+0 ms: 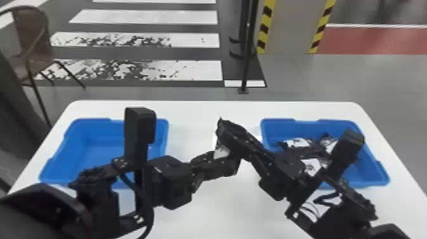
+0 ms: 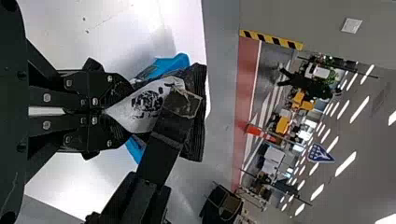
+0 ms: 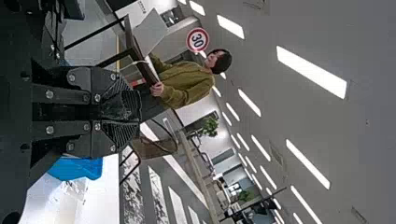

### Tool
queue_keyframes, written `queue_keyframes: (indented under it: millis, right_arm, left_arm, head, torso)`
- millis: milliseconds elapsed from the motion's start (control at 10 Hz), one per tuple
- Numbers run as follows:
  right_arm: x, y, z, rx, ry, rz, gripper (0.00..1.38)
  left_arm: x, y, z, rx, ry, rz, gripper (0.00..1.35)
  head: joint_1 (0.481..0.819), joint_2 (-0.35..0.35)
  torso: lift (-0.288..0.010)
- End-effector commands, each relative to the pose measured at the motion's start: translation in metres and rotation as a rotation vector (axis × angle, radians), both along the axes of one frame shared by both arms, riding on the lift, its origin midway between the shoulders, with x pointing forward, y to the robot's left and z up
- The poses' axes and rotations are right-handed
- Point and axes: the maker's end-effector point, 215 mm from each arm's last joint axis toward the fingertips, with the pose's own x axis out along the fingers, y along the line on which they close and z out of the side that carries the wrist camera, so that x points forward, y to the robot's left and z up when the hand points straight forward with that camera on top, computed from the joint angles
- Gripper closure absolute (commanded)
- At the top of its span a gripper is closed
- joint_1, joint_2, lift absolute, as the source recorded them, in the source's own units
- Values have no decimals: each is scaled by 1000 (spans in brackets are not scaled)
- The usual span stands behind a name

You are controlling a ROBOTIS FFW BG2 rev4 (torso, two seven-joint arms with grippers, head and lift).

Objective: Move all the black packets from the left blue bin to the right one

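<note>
So both arms are meeting over the middle of the white surface [image 1: 193, 120], between the two blue bins, with one packet [image 1: 221, 152] linking them. The left pincer [image 1: 214, 162] is closed down to a thin gap, pinching the packet by its white end. Packet flares out from those tips to a black ribbed edge, and in the left wrist view the other arm's finger lies right across that black part. The right pincer [image 1: 230, 130] looks nearly closed too, with crumpled black material squeezed at the tips in its own wrist view.

Left bin [image 1: 105, 120] sits under and past the left arm. Right bin [image 1: 336, 121] has a messy heap of other packets [image 1: 310, 167], black with white patches, partly hidden by the right arm. There's a brown chair [image 1: 36, 41] on the floor behind, off to the left.
</note>
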Motion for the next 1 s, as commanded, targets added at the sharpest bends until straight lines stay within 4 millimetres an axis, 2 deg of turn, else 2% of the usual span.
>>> queue_keyframes:
  millis: [0, 100, 200, 400, 500, 600, 800, 900]
  right_arm:
    - [4, -7, 0, 4, -1, -15, 1277]
    - [11, -20, -2, -6, -2, -42, 1277]
    - [22, -38, -4, -27, -8, -77, 1277]
    - [57, -88, -25, -122, -4, -172, 1277]
    - [77, -117, -43, -179, 13, -225, 1276]
    - [94, -151, -65, -228, 36, -286, 1276]
    - [121, -246, -99, -342, 68, -467, 1276]
    - [124, -293, -117, -393, 103, -555, 1245]
  left_arm:
    - [-2, 3, -3, -19, 15, 9, 627]
    - [-1, 14, -5, -33, 13, 41, 171]
    - [0, 33, -9, -55, 11, 94, 85]
    - [5, 93, -9, -88, -35, 247, 162]
    - [5, 125, -10, -93, -61, 322, 163]
    - [4, 146, -3, -98, -116, 374, 163]
    - [-9, 165, 16, -124, -201, 435, 163]
    - [-19, 174, 21, -135, -222, 467, 163]
  head:
    - [695, -12]
    - [695, -12]
    - [695, -16]
    - [695, -18]
    - [695, -12]
    - [695, -6]
    - [695, -20]
    - [695, -59]
  torso:
    - [-140]
    - [-140]
    - [-140]
    - [-140]
    - [-140]
    - [-140]
    - [-140]
    - [-140]
